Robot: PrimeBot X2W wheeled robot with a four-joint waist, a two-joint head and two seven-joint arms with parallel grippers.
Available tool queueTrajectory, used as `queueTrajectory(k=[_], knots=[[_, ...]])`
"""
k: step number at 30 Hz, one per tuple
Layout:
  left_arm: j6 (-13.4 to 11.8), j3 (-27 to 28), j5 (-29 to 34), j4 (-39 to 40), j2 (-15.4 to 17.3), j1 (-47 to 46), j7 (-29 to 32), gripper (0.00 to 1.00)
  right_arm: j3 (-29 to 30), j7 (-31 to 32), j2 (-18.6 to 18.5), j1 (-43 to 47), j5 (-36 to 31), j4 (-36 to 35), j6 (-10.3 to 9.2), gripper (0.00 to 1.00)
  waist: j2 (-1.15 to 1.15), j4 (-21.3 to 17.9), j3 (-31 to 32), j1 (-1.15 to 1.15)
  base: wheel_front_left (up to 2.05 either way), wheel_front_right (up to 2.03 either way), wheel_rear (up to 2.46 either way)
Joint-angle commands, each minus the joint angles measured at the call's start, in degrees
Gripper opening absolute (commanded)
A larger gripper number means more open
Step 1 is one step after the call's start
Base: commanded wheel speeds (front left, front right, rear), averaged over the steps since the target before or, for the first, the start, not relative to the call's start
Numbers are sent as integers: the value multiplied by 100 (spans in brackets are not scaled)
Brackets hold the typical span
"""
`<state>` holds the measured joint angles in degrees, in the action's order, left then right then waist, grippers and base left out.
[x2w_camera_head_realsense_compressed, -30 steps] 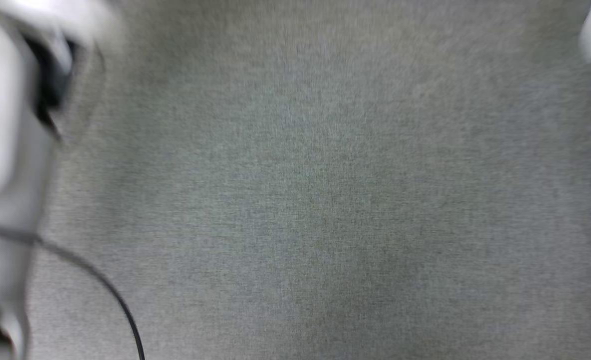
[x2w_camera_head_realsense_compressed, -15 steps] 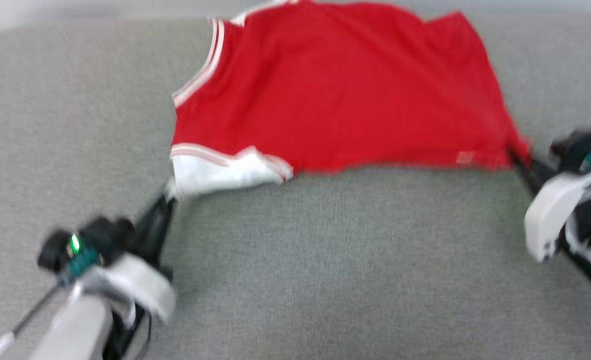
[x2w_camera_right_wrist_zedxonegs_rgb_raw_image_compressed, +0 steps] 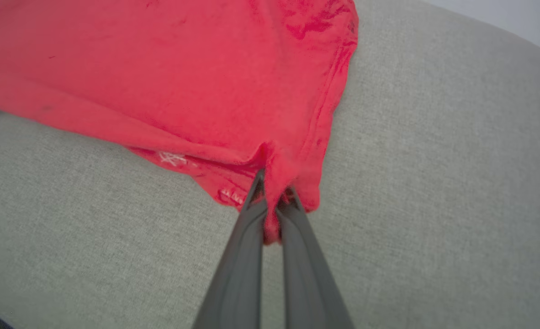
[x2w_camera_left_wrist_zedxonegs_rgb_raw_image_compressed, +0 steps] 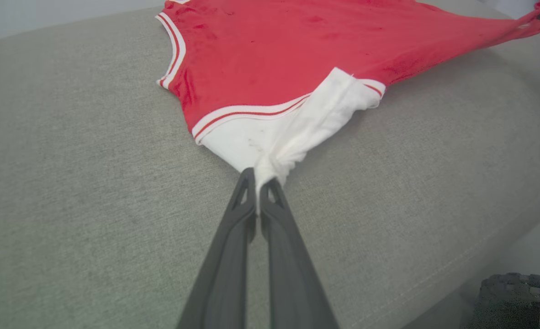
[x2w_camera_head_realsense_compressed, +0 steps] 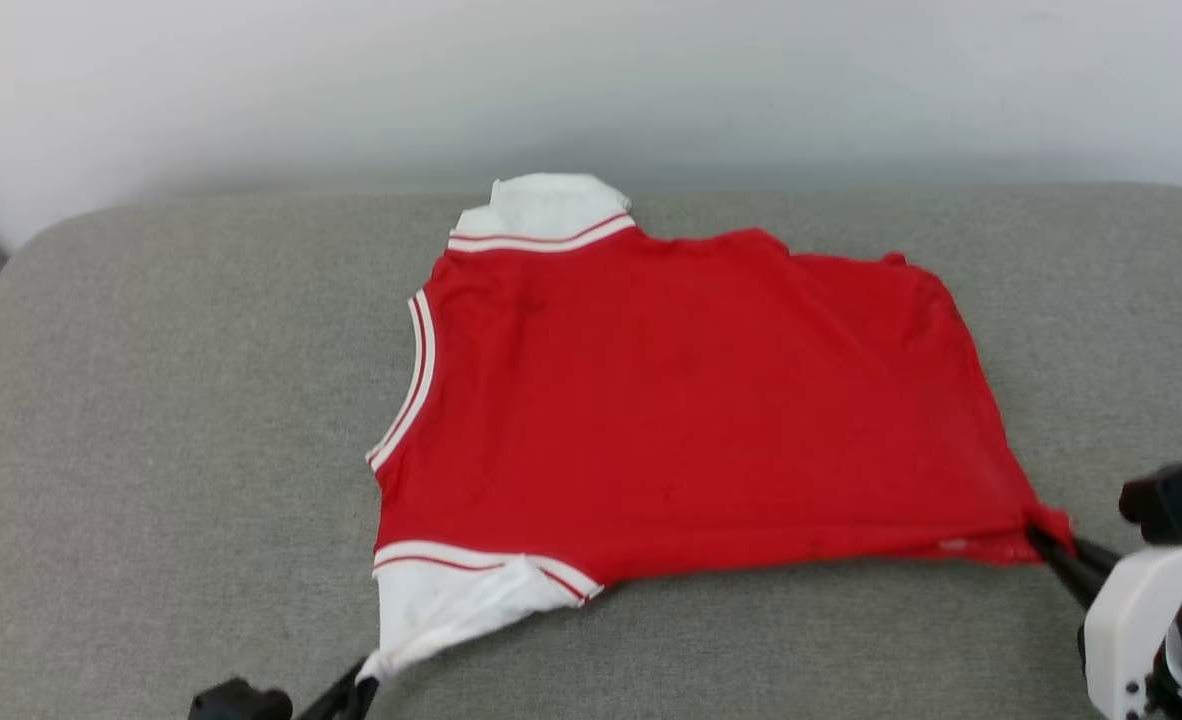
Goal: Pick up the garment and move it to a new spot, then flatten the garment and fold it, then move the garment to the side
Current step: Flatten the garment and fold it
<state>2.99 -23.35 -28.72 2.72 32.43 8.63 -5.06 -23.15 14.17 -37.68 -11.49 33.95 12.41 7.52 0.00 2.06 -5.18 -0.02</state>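
Flattening seems in hand: garment (x2w_camera_head_realsense_compressed: pixel 691 400) lies spread; left gripper (x2w_camera_left_wrist_zedxonegs_rgb_raw_image_compressed: pixel 257 185) pinches its near white sleeve (x2w_camera_left_wrist_zedxonegs_rgb_raw_image_compressed: pixel 279 137), right gripper (x2w_camera_right_wrist_zedxonegs_rgb_raw_image_compressed: pixel 272 201) clamps its near right corner (x2w_camera_right_wrist_zedxonegs_rgb_raw_image_compressed: pixel 297 183). Next probably calls for releasing, then folding.

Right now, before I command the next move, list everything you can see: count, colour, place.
garment: 1, red with white sleeves and red-and-white striped trim, spread across the middle of the cushion, plain side up.
cushion: 1, grey fabric, under the garment.
wall: 1, pale, behind the cushion.
dark ridged object: 1, black, lower right corner of the left wrist view, past the cushion's edge; cannot tell what it is.
left gripper: 1, dark fingers, at the garment's near left corner, jaws shut on the bunched white sleeve.
right gripper: 1, dark fingers on a white wrist, at the garment's near right corner, jaws shut on the red hem.
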Motion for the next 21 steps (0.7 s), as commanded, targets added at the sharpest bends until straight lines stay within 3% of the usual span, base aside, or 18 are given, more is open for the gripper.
queueTrajectory(k=[1,7,13,21], knots=[[-57,4,-68,152,69,229,94,0,74,46,-10,260,63,-75,-6,0,0,-59,145,2,0,0,0],[-117,-115,-371,778,310,964,594,0,416,195,32,1059,161,-330,-6,0,0,-98,307,2,0,0,0],[41,-214,-608,1205,679,1279,1078,0,794,479,87,1594,432,-773,-5,0,0,-145,239,2,0,0,0],[-48,150,-621,1557,677,810,787,0,1199,579,188,1593,401,-1309,-5,0,0,-187,-44,2,0,0,0]])
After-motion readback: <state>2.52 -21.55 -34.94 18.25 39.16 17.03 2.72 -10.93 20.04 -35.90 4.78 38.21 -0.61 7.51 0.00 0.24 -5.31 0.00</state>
